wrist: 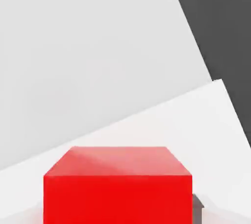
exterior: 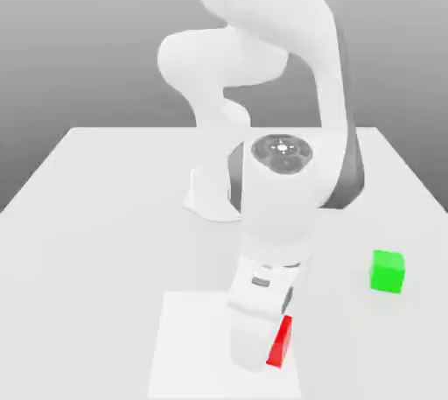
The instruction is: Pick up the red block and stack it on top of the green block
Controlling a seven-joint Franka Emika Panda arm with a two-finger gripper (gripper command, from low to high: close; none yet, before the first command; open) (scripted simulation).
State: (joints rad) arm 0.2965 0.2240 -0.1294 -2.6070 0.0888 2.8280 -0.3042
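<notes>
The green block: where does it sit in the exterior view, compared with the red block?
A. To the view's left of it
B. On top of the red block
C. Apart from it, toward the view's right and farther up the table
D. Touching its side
C: the green block stands alone on the table, clear of the red block beside the arm's hand.
</notes>
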